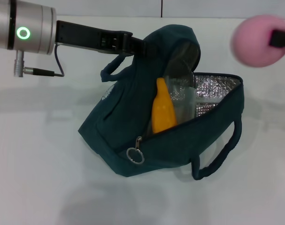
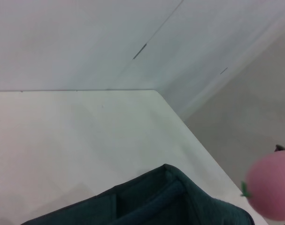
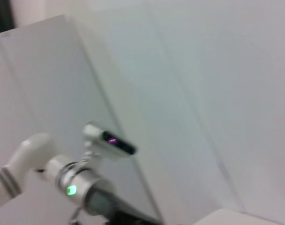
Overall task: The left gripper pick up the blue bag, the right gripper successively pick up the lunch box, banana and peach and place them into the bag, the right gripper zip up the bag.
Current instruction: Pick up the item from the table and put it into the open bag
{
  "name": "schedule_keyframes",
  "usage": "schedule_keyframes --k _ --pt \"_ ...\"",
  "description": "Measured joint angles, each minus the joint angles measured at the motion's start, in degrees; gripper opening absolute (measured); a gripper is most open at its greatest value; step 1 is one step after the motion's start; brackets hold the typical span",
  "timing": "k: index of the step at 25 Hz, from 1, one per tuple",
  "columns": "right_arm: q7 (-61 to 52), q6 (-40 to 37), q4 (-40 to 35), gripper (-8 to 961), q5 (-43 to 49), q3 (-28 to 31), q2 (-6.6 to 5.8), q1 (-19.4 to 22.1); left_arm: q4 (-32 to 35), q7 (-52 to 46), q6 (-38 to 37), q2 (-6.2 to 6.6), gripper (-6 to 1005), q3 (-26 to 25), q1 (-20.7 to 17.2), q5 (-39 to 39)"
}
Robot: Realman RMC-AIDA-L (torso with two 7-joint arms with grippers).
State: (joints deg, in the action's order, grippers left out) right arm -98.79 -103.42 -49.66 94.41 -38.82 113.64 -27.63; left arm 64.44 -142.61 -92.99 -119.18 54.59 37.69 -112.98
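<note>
1. Blue bag (image 1: 133,140): dark teal, unzipped, foil lining exposed, rear edge lifted.
2. Lunch box (image 1: 187,101): clear, inside bag.
3. Banana (image 1: 163,110): yellow-orange, upright inside bag.
4. Peach (image 1: 259,40): pink, raised above the bag's right side.

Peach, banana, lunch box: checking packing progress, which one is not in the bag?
The peach, held in the right tool above the table beside the blue bag.

Head camera looks steeply down – left wrist view shares the blue bag (image 1: 147,140) and peach (image 2: 271,185)
</note>
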Motion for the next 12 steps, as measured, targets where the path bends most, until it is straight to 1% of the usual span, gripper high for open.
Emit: schedule_keyframes --k 3,12 --pt "0.82 0.55 2.29 96 0.30 -2.68 0.28 -2.12 -0.02 -0.08 0.03 -0.03 56 -0.01 0.17 0.00" --pt "1.92 9.07 10.25 39 0.74 -12.51 -0.40 -9.18 -0.19 -0.12 0.07 -0.11 56 0.00 0.30 0.00"
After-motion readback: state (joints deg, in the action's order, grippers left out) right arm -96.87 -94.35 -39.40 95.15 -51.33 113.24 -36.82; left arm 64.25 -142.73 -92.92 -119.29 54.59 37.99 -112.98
